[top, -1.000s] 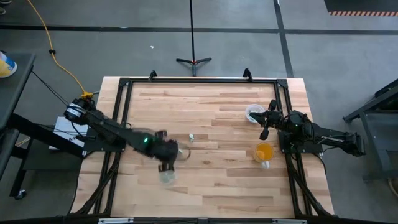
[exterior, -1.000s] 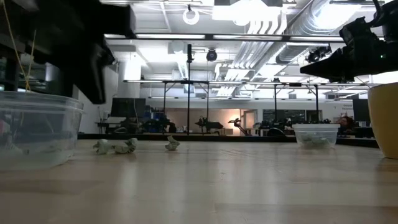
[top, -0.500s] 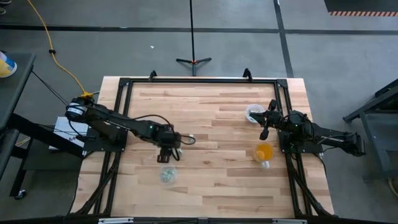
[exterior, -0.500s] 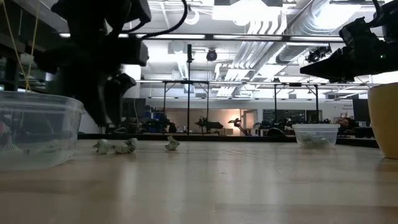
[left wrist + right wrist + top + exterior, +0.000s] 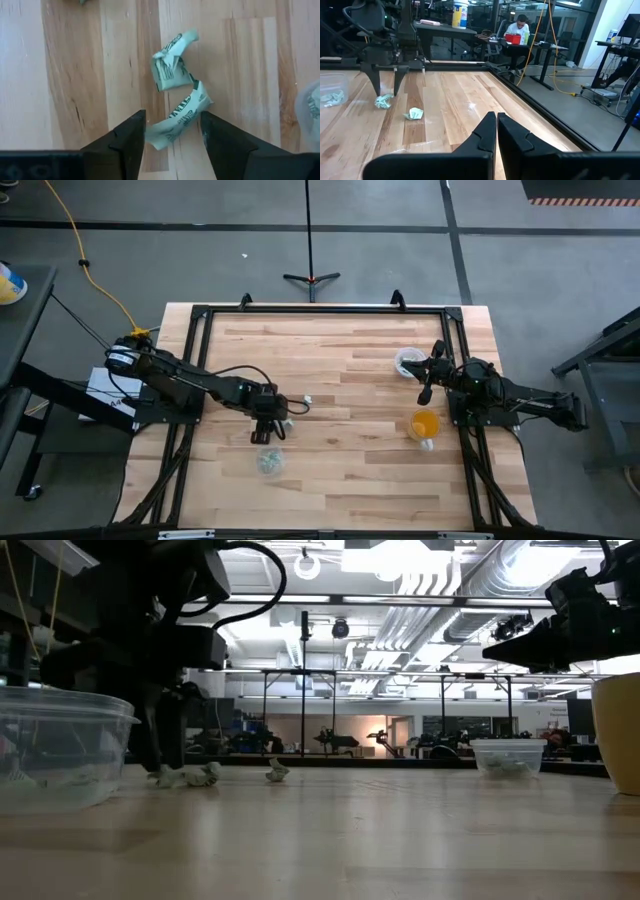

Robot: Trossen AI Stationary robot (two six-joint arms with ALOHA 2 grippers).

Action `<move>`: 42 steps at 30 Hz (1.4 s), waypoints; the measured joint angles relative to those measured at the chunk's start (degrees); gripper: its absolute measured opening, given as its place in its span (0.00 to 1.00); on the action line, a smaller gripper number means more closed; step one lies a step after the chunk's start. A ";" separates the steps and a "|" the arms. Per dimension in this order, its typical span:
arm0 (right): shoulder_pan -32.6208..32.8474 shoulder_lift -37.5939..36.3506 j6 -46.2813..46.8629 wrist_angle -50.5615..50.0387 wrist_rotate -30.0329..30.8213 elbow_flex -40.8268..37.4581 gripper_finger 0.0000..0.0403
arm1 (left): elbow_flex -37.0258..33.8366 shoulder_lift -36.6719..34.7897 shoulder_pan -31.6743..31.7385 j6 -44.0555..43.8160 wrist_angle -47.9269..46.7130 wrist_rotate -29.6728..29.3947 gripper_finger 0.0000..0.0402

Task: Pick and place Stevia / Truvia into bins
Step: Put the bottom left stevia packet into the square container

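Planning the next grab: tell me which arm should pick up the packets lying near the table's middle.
Left. The left gripper is open, its fingers straddling a packet on the table. The right gripper is shut, far off by the orange cup.

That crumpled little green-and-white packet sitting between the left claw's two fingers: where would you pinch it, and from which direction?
From straight above, as the left gripper already stands, open. This sweetener packet lies flat on the table as a long bent strip, its lower end between the fingers. Pinch that narrow end across its width; the strip is thin there, and the second crumpled packet lies clear of the fingers.
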 joint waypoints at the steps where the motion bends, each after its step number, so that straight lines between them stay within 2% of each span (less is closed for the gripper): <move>1: 0.01 0.00 0.01 0.00 0.00 0.00 0.02 | -0.04 0.00 0.00 -0.04 -0.04 -0.18 0.54; 7: 0.00 0.00 0.02 0.00 0.00 0.00 0.02 | -0.04 0.08 0.00 -0.20 0.93 -0.18 0.50; 16: 0.00 0.28 0.02 0.00 0.00 0.00 0.02 | 0.27 5.43 0.00 0.01 2.00 1.34 0.45; 22: 0.00 0.90 0.03 0.01 0.01 0.00 0.02 | 0.20 5.26 0.02 0.04 1.95 1.23 0.39; 26: 0.00 1.07 0.02 0.02 0.00 0.00 0.02 | 1.00 5.22 0.03 0.18 0.54 1.01 0.29; 32: 0.02 1.11 0.04 0.02 0.00 0.00 0.02 | 4.15 5.51 0.02 0.46 -4.50 1.45 0.05; 35: 0.00 1.11 0.04 0.02 0.00 0.00 0.02 | 6.22 5.54 0.00 0.41 -5.98 1.48 0.06; 39: 0.00 1.14 0.04 0.01 0.00 0.00 0.02 | 9.11 5.51 -0.17 -0.90 -10.68 1.36 0.14; 42: 0.00 1.14 0.04 0.02 0.00 0.00 0.02 | 11.49 5.49 -1.11 -1.55 -10.16 1.82 0.11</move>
